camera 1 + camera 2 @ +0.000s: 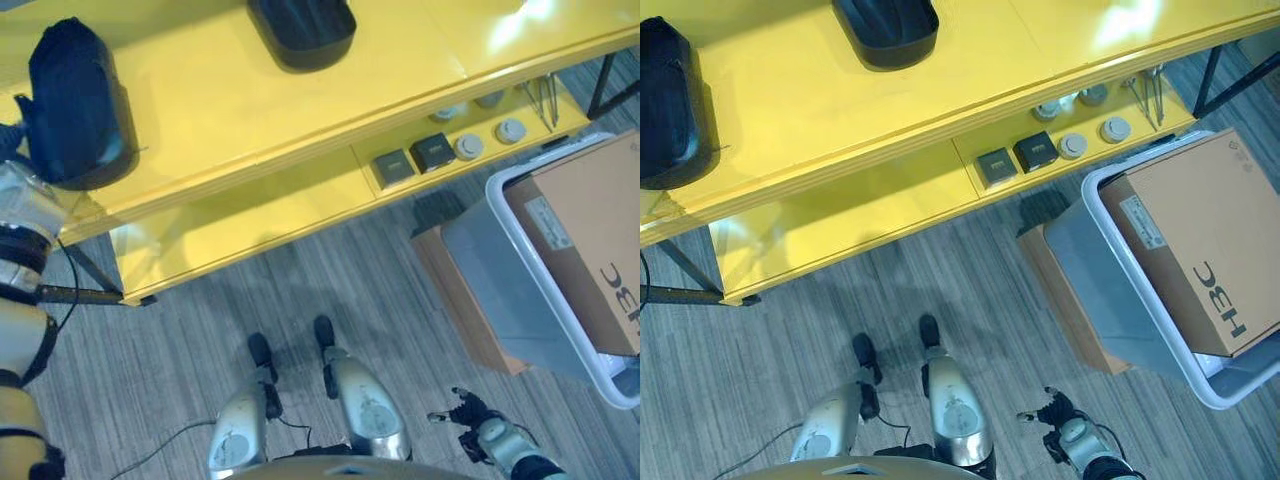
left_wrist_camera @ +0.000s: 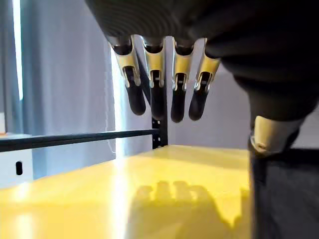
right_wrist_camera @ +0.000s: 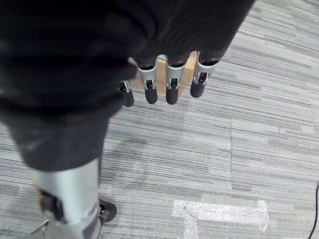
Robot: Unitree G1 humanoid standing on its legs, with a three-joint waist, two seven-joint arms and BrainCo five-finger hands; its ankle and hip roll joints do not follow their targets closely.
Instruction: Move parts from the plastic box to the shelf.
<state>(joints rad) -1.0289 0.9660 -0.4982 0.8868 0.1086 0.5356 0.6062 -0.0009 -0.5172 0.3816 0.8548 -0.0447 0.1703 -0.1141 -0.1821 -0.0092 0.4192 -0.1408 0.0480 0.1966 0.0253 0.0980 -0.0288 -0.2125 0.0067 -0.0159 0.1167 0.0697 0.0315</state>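
The grey plastic box (image 1: 470,250) stands on the floor at the right with a large cardboard carton (image 1: 590,230) inside it. The yellow shelf (image 1: 250,110) runs across the top. On its lower level lie two dark square parts (image 1: 392,166) and several round grey parts (image 1: 468,147). A black tray-like part (image 1: 300,30) rests on the shelf top. My left hand (image 2: 157,94) hovers over the top's left end, fingers straight and holding nothing. A bulky black shape (image 1: 70,100) sits there; I cannot tell whether it is a part or the hand's cover. My right hand (image 1: 470,412) hangs low over the floor, open and holding nothing.
A flat brown cardboard box (image 1: 455,300) lies under the plastic box's left side. Grey striped carpet (image 1: 200,330) stretches between me and the shelf. Thin metal tools (image 1: 545,100) lie at the right end of the lower level. A black shelf leg (image 1: 80,295) stands at the left.
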